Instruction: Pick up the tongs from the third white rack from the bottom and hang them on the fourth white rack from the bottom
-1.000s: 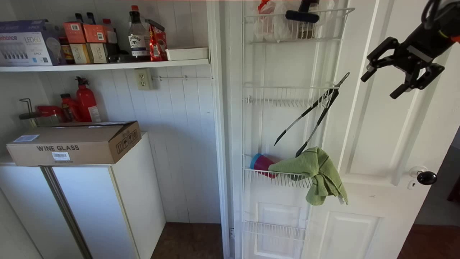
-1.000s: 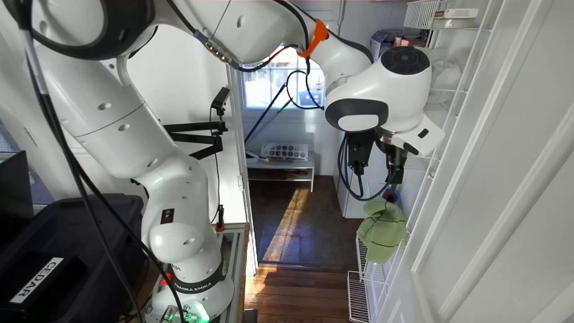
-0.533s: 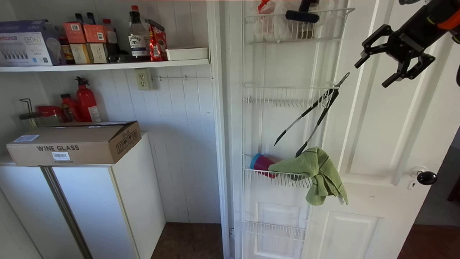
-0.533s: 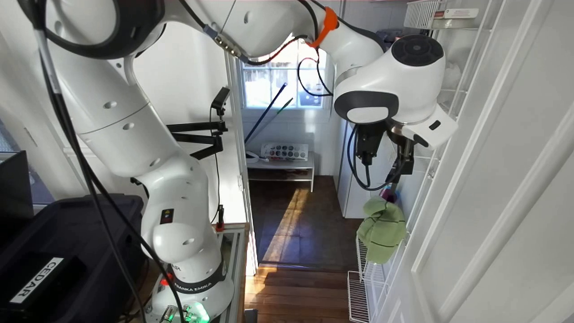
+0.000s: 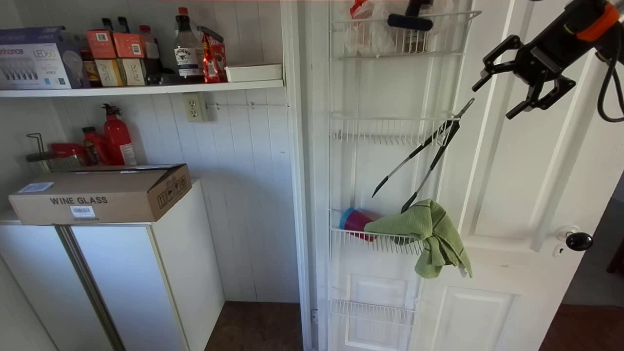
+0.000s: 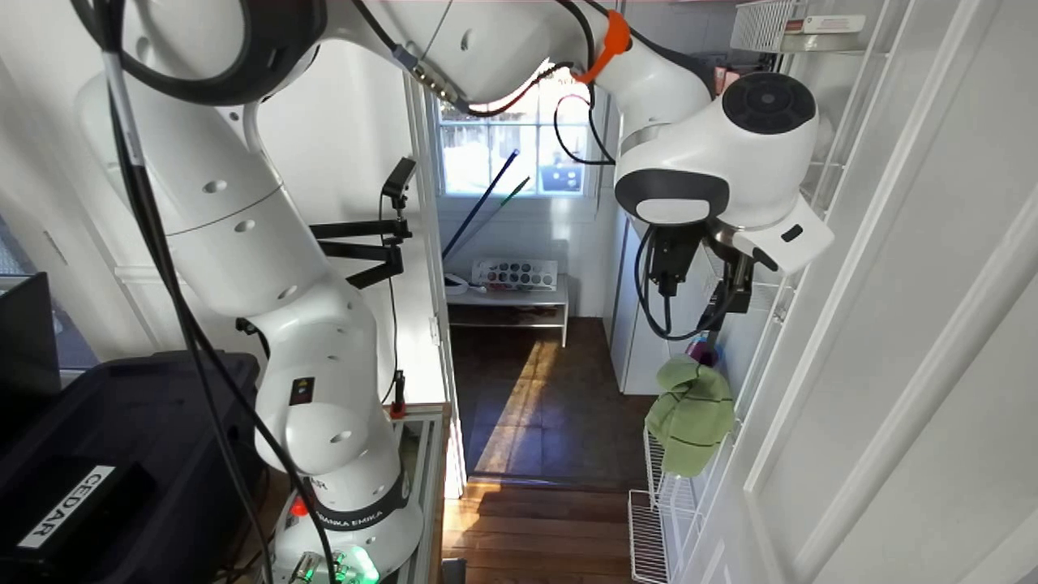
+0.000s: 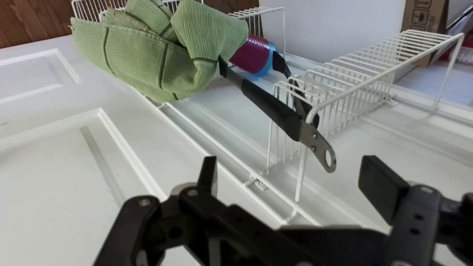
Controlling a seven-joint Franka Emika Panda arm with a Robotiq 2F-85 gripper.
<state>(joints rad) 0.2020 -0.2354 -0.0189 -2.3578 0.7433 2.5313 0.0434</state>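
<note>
- The brown carton (image 5: 117, 210) reads "WINE GLASS" above a barcode sticker; it sits along the front edge of the white cabinet (image 5: 122, 273).
- At one end of the wall shelf (image 5: 195, 88), a bulb box (image 5: 35, 66) reads "enhance" and "LED60"; a dark bottle (image 5: 187, 59) near the opposite end has a label too blurred to read.
- In an exterior view, a black case (image 6: 69, 507) is labeled "CEDAR", and the arm's dark collar (image 6: 357, 520) shows "RANKA EMIKA", its start behind a cable.
- The tongs (image 7: 271, 106) hang at the front corner of the third white rack (image 5: 390, 118), the corner nearest the black doorknob (image 5: 579, 241), their joined end poking past the top rail.
- The gripper (image 5: 492, 102) hovers near that joined end, fingers (image 7: 382, 186) spread wide.
- The fourth white rack (image 5: 456, 13) holds plastic bags (image 5: 373, 36).
- On the second rack (image 5: 414, 240), a green towel (image 5: 431, 226) drapes over the front edge beside a tilted purple cup (image 5: 357, 223).
- The racks run up a white paneled door (image 5: 516, 190); sunlight streaks the dark floor (image 6: 588, 438) before a bright window (image 6: 466, 150).
</note>
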